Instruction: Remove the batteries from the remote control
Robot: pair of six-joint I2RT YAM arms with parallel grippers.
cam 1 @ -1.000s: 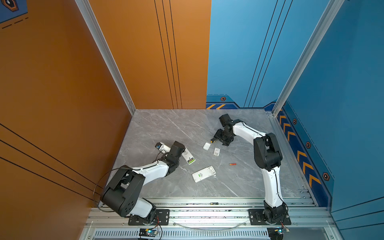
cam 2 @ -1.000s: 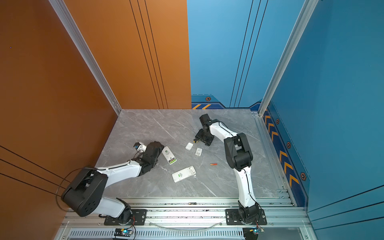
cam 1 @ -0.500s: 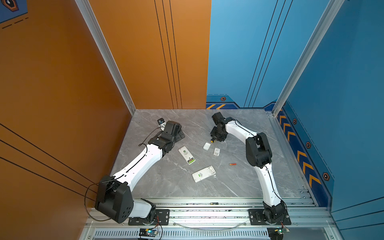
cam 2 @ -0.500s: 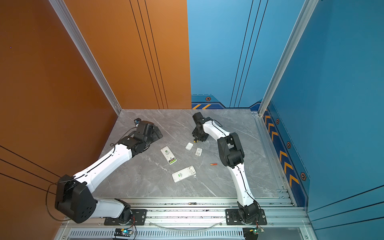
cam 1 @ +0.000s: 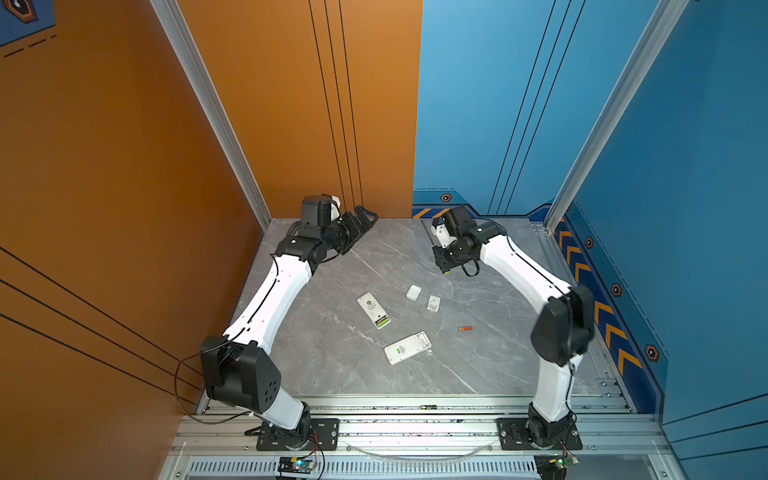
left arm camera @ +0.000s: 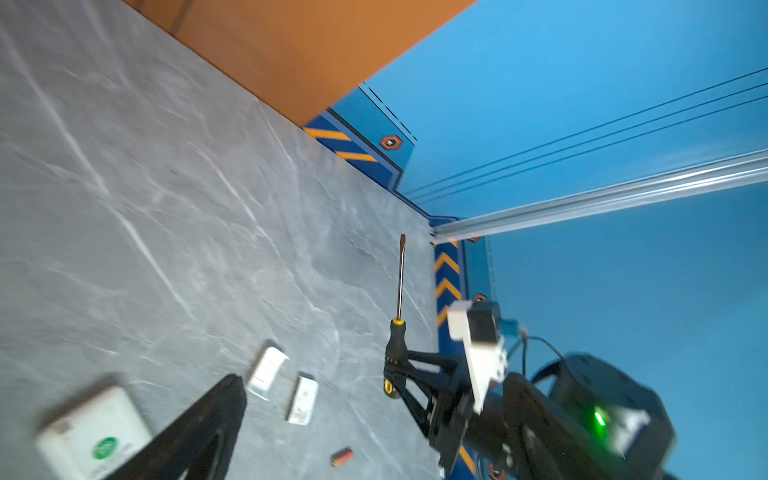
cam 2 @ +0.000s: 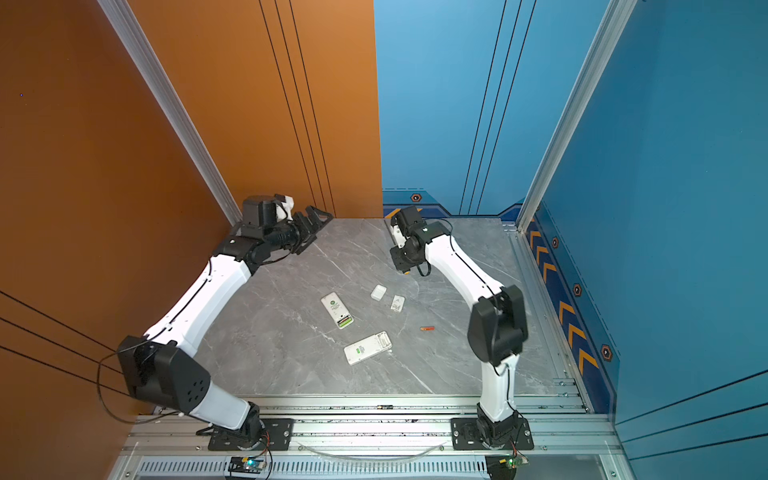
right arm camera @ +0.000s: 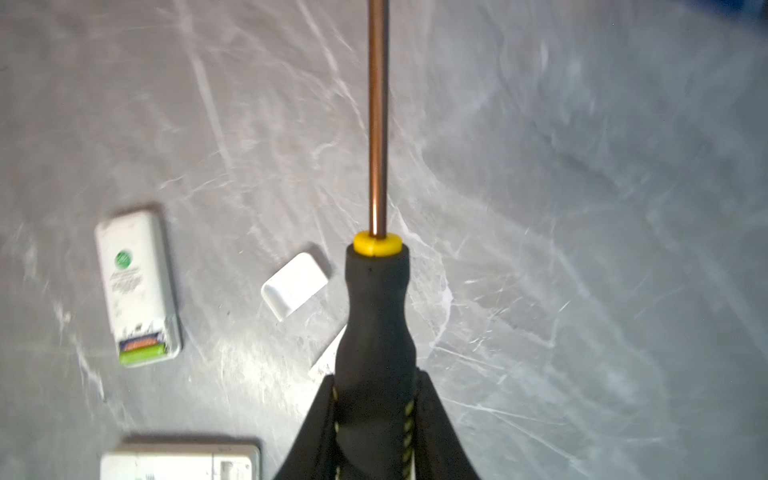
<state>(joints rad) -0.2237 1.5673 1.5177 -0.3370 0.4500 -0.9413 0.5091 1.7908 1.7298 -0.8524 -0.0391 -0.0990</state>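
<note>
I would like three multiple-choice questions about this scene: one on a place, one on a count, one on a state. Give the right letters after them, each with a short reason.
1. Where does the loose orange-red battery lie?
A. Inside a remote
B. In a gripper
C. On the table, apart from both remotes

2. How many white remotes lie on the table?
A. Two
B. One
C. Four

3. What is the state of the right gripper?
A. Open and empty
B. Shut on the screwdriver handle
C. Shut on a battery

Answers:
1 C: it lies alone on bare table in both top views.
2 A: both top views show two white remote bodies.
3 B: in the right wrist view its fingers press the black handle from both sides.
</note>
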